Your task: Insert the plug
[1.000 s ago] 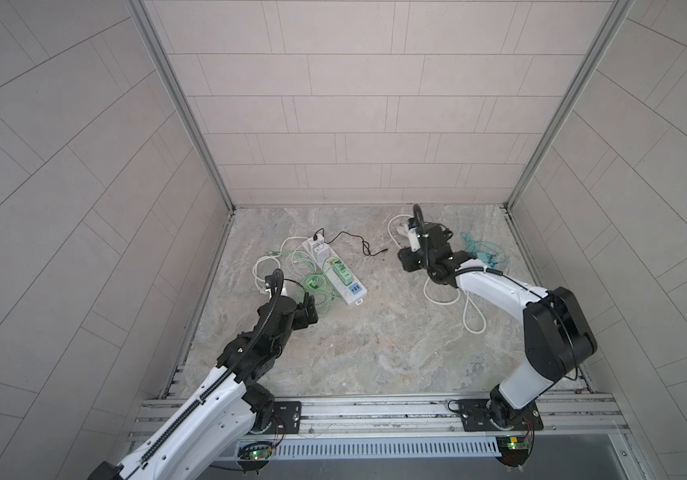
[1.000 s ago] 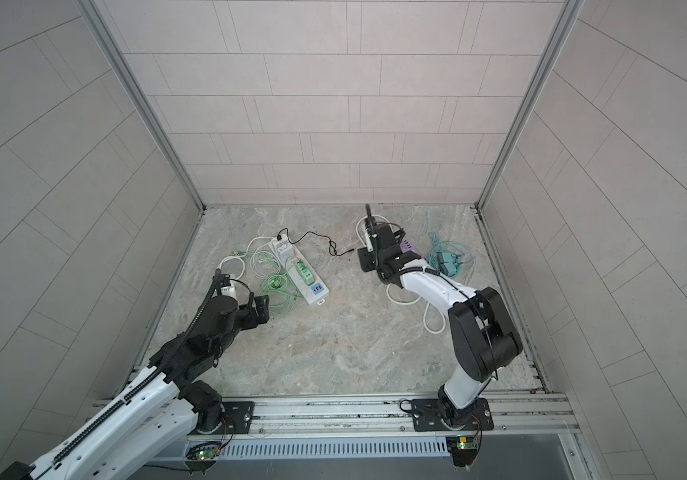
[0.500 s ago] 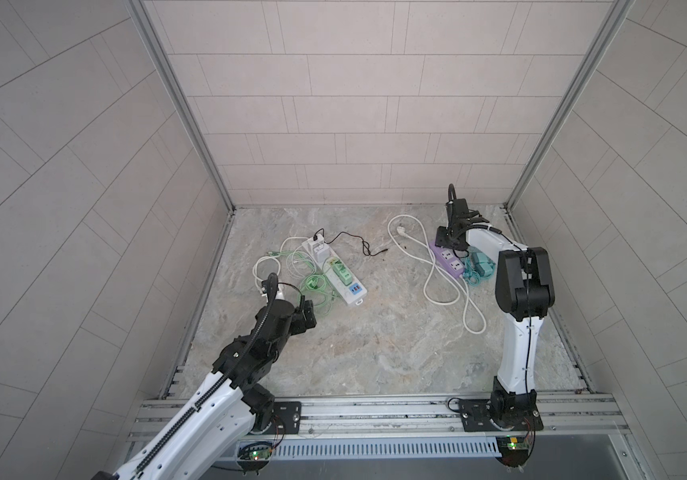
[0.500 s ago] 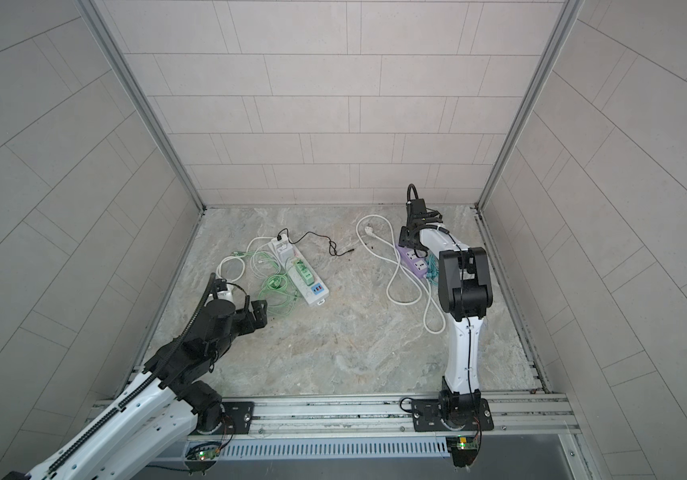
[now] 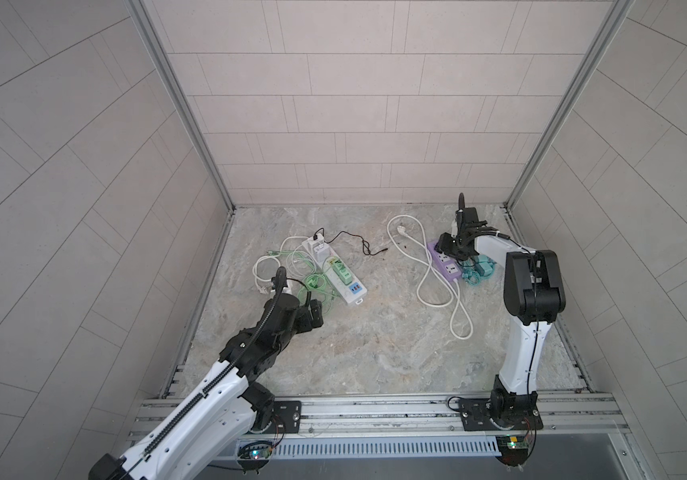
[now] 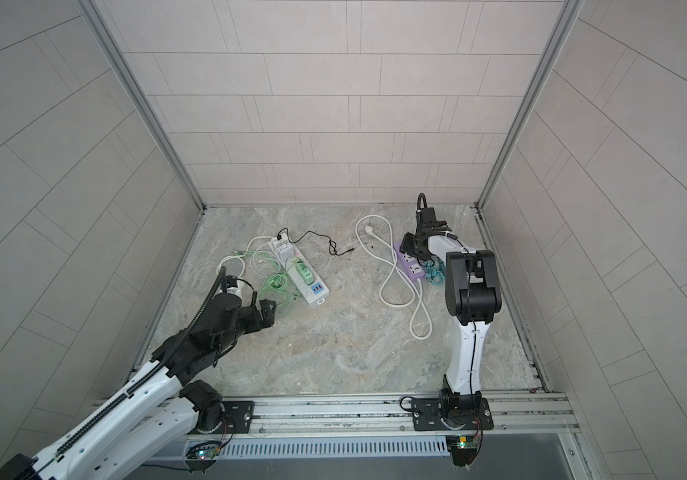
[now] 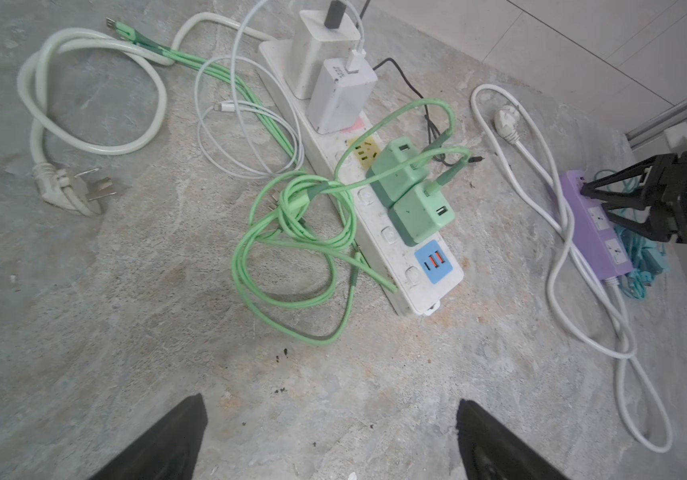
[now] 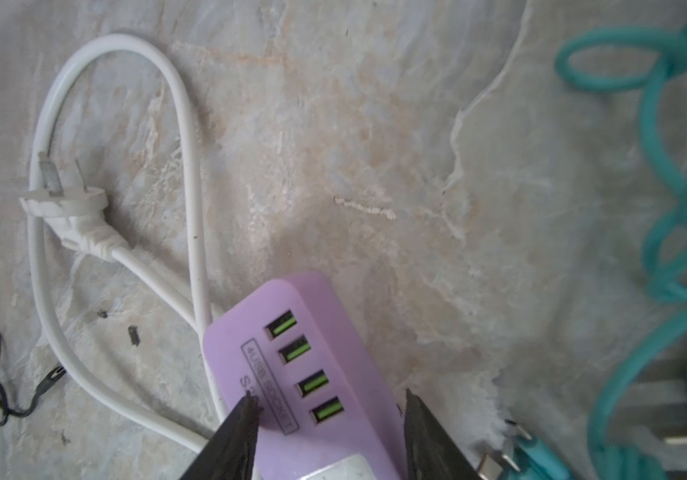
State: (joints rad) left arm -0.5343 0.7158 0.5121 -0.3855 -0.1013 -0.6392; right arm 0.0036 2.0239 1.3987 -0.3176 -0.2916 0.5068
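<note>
Left gripper (image 7: 329, 405): spread wide, nothing held.
Right gripper (image 8: 327, 397): half parted over purple power strip (image 8: 229, 345), far right corner.

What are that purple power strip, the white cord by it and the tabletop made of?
Purple strip: probably moulded plastic, smooth satin finish, rounded corners, printed lettering. White cord: likely flexible plastic sheath, smooth, bending in soft loops. Tabletop: marble-veined, matte; real stone or printed sheet, I cannot tell.
</note>
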